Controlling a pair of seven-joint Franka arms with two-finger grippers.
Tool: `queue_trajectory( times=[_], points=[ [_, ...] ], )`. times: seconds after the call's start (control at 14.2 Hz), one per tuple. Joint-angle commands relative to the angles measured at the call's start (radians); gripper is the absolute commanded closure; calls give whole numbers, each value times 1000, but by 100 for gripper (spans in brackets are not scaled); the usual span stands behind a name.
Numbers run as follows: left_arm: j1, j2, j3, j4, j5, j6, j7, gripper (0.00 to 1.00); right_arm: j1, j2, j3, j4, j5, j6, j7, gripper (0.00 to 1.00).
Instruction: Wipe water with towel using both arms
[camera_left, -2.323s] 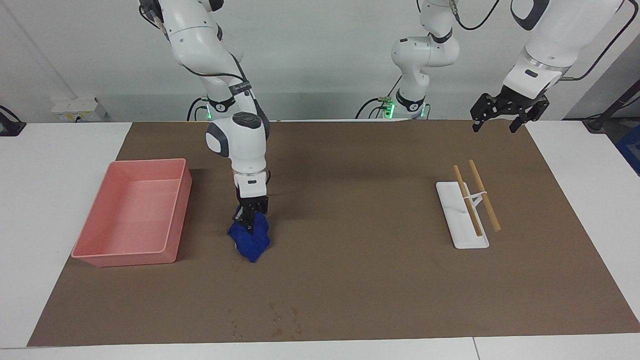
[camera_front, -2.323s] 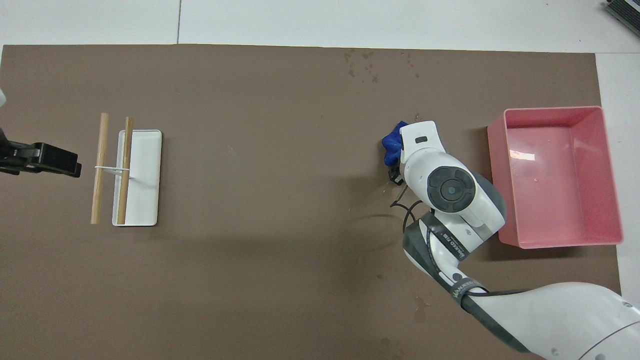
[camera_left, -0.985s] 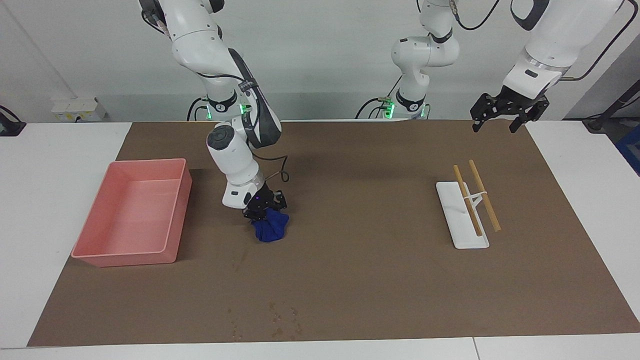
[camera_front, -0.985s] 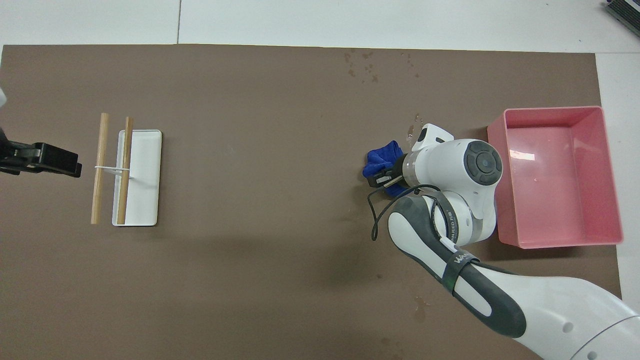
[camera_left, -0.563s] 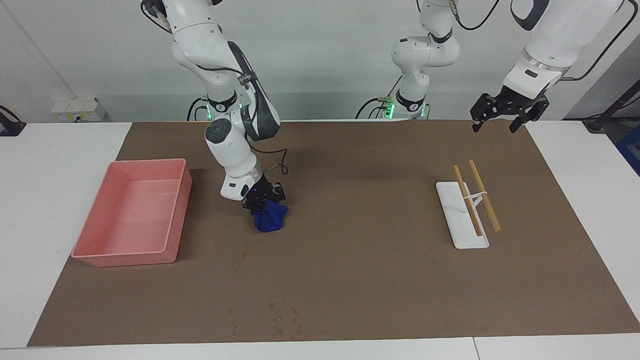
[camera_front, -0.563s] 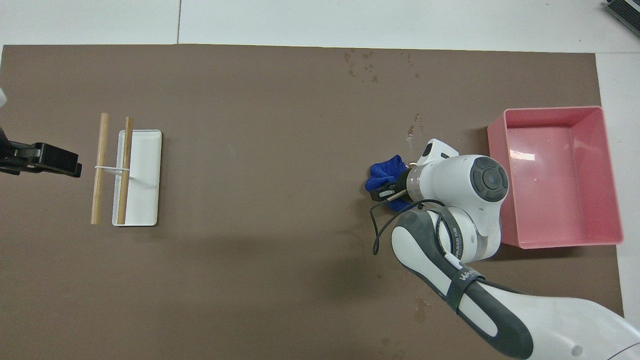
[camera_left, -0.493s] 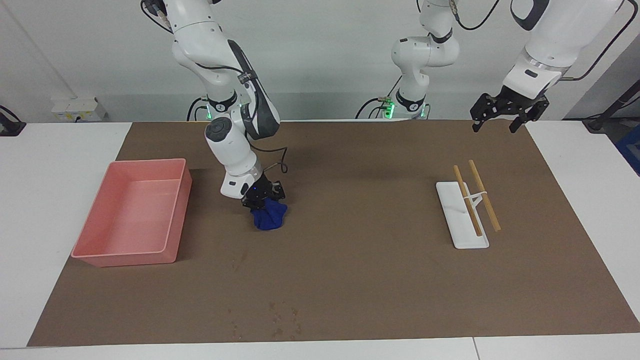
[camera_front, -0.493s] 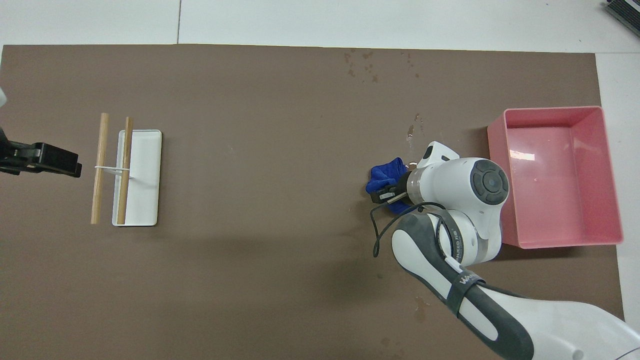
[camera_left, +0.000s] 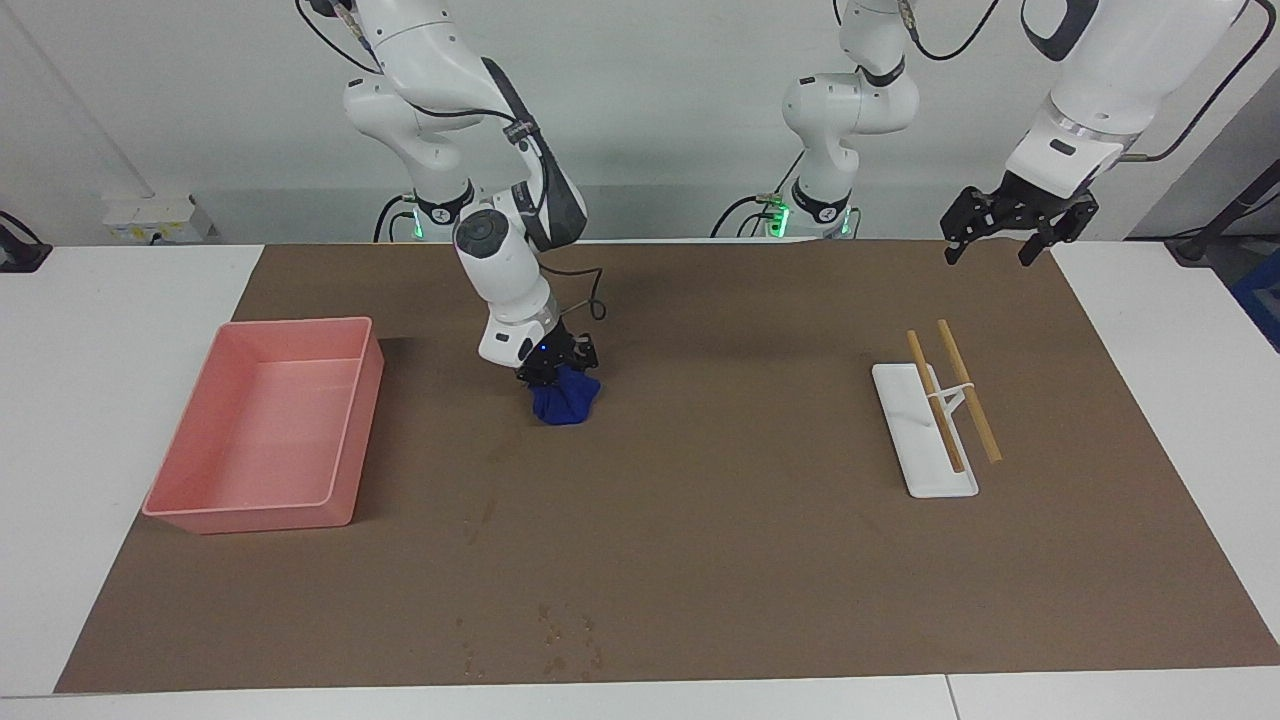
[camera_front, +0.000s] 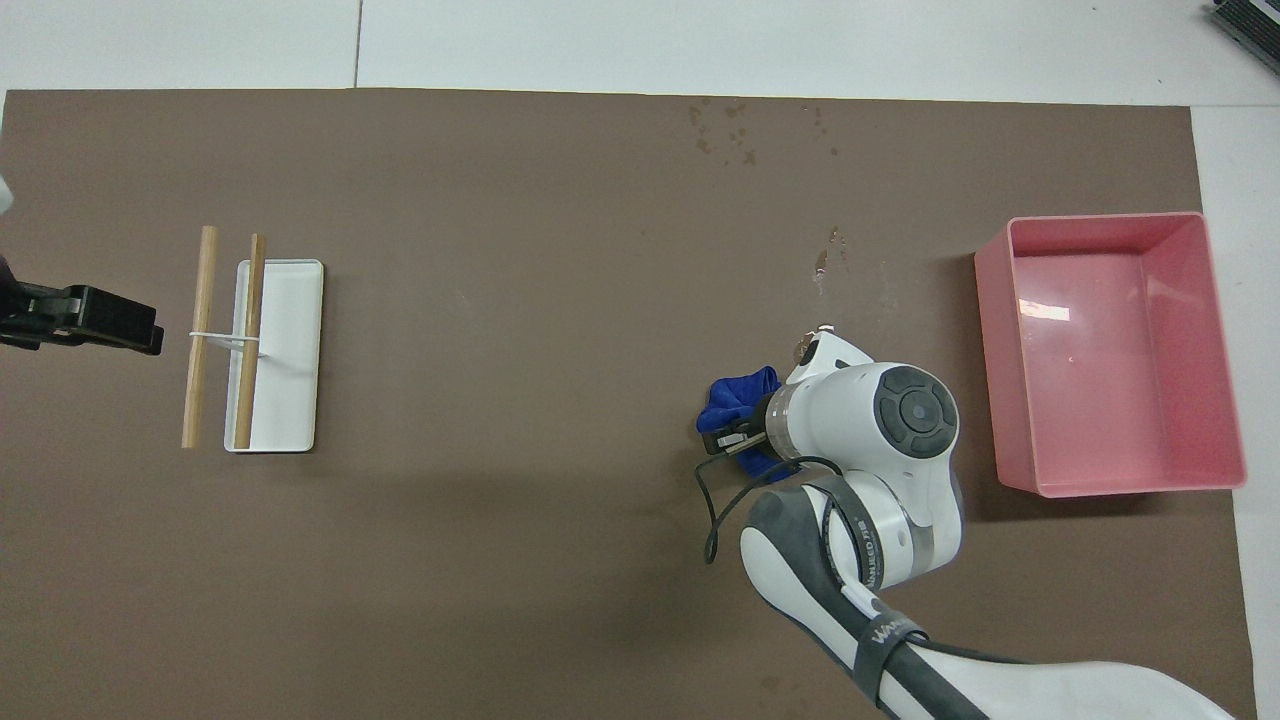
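Observation:
My right gripper (camera_left: 556, 374) is shut on the towel (camera_left: 566, 402), a small bunched royal-blue cloth whose lower part touches the brown mat (camera_left: 700, 520). In the overhead view the towel (camera_front: 735, 397) sticks out from under the right gripper (camera_front: 736, 437) and wrist, beside the pink tray and toward the table's middle. My left gripper (camera_left: 1005, 238) is open and empty in the air over the mat's edge at the left arm's end; it also shows in the overhead view (camera_front: 95, 325). I cannot make out a damp smear of water on the mat.
A pink tray (camera_left: 355, 420) (camera_front: 990, 330) stands at the right arm's end. A white holder (camera_left: 915, 440) (camera_front: 290, 360) with two wooden sticks (camera_left: 950, 395) lies toward the left arm's end. Small tan stain dots (camera_left: 560, 635) (camera_front: 735, 125) mark the mat's edge farthest from the robots.
My right gripper has dragged the towel across the mat, nearer to the robots and a little toward the table's middle. The left arm has not moved.

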Motion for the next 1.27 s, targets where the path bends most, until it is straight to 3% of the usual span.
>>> queue_trajectory(
  times=[0.0,0.28,0.56,0.99,1.2],
  points=[
    [-17,-28,15,-32,12,4,5,0,-8,-8,11,-35,22,-73,-7,100],
    [-17,-28,15,-32,12,4,5,0,-54,11,1,-15,8,-26,-119,100],
    [-15,-28,15,-32,12,4,5,0,-160,75,-2,92,-81,2,-310,100],
    [-9,-25,-38,-28,-24,11,-1,0,-201,144,-2,263,-409,17,-321,100],
    [14,-25,-35,-32,-66,33,-6,0,-200,183,6,281,-409,20,-206,100]
  ],
)
